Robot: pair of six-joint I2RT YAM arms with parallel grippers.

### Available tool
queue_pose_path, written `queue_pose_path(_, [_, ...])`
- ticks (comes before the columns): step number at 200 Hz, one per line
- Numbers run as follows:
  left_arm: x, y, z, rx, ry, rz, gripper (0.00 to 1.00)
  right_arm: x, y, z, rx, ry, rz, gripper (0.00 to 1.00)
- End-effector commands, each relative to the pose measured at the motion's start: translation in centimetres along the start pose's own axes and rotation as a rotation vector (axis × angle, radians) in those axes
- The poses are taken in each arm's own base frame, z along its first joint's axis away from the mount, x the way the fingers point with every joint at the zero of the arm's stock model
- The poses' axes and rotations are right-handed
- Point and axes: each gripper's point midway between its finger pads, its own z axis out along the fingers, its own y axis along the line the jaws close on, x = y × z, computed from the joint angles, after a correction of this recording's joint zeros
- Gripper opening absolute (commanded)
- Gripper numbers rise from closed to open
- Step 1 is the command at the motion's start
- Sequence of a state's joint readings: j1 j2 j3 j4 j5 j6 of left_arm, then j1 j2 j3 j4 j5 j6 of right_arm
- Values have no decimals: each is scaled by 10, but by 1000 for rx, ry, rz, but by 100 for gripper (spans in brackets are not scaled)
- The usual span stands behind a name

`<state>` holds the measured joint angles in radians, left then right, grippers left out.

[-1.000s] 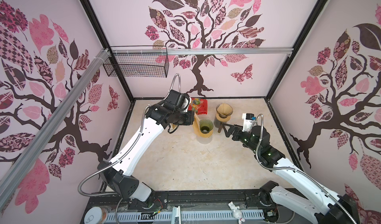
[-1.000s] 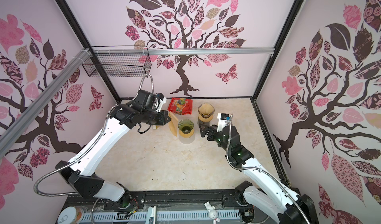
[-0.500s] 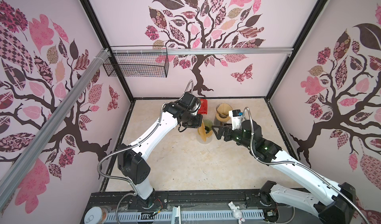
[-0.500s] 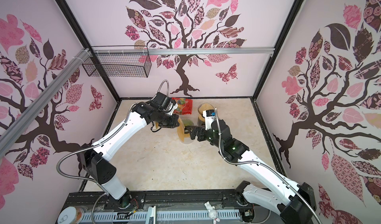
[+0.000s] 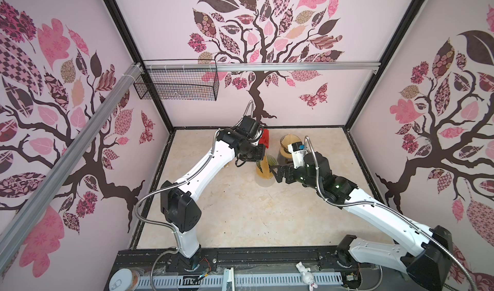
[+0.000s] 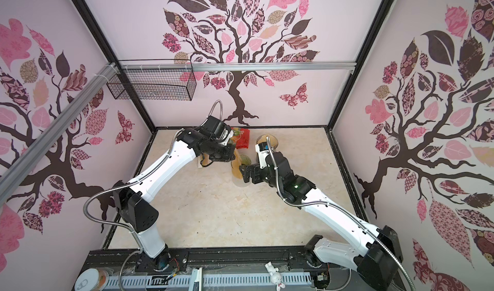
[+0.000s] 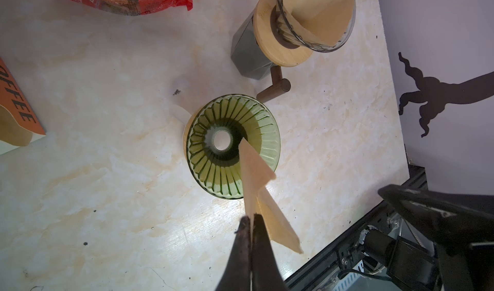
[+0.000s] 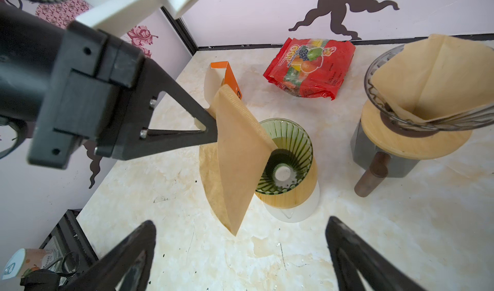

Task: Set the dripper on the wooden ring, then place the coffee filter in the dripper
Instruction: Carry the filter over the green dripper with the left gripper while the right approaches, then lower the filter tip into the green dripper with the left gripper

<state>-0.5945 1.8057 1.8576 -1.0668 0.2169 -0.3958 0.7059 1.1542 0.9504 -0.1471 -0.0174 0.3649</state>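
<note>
Status, read left to right: your left gripper [image 7: 251, 218] is pinched tight on one edge of the coffee filter [image 8: 238, 156], so the pickup is done. The filter hangs folded flat, on edge, not opened into a cone. In the left wrist view its far corner lies over the ribbed bowl of the green dripper [image 7: 203, 147], near the centre hole. From the right wrist view you cannot tell whether paper touches glass. The dripper itself sits upright on its wooden collar, bowl bare, so placement is not done. Your right gripper [image 8: 240, 222] sits just beside the dripper with its jaws spread wide, grasping nothing. Judgement: roughly midway. What is left for you is to spread the filter, seat it in the bowl and let go. Far right, a second dripper [image 8: 427, 115] already carries its own filter; leave it alone.
</note>
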Motion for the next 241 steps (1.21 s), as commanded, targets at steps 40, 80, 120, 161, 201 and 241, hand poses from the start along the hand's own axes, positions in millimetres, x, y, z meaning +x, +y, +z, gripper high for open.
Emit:
queue_pose_path(40, [-5,8,7,-49,-6,18,0,14,-7,25,79,111,-60,100])
queue_pose_path(80, [-2,12,10,-64,2,28,0,10,-17,36,146,101,-68,100])
queue_pose_path(120, [4,18,18,-80,20,31,0,4,-25,46,204,91,-86,99])
queue_pose_path(161, [8,21,24,-86,35,32,0,4,-41,55,270,102,-93,95])
queue_pose_path(201, [11,25,27,-99,43,33,0,4,-53,59,278,110,-61,91])
queue_pose_path(241, [13,26,32,-102,58,32,2,9,-59,64,280,131,-47,91])
